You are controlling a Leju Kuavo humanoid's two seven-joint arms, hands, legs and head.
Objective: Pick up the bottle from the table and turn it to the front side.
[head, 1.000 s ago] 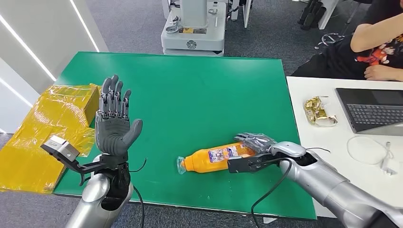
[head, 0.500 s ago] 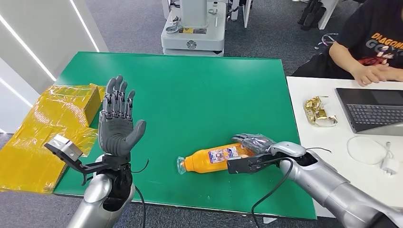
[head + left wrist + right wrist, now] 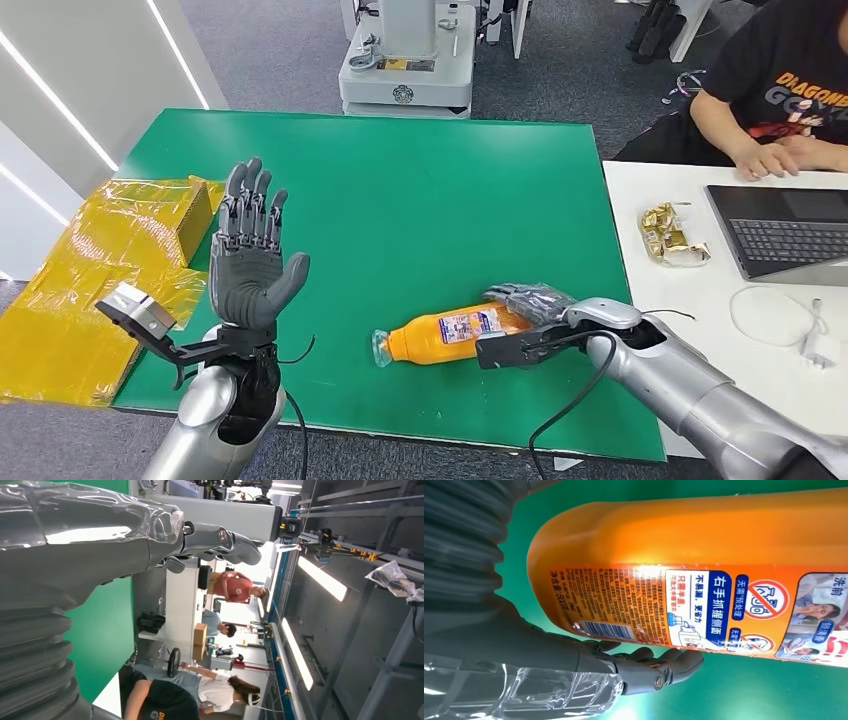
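Note:
An orange bottle [image 3: 450, 335] with a printed label lies on its side on the green table [image 3: 400, 180], its clear cap pointing to my left, near the front edge. My right hand [image 3: 535, 300] lies over the bottle's base end, fingers stretched along it. In the right wrist view the bottle [image 3: 724, 555] is close up, and dark fingers [image 3: 649, 667] reach along its side without a firm clasp. My left hand [image 3: 250, 250] is raised upright at the table's front left, palm open and fingers spread, holding nothing. The left wrist view shows that hand [image 3: 100, 530] against the room.
A yellow-wrapped box [image 3: 100, 270] sits on the table's left side. On the white table to the right are a laptop [image 3: 790, 230], a gold snack packet [image 3: 675, 235] and a white cable [image 3: 780, 315]. A person [image 3: 780, 100] sits there. A white machine [image 3: 405, 60] stands beyond the far edge.
My right hand has slid slightly further along the bottle's base; the bottle still lies where it was. My left hand has drifted a little right. The person has leaned toward the laptop.

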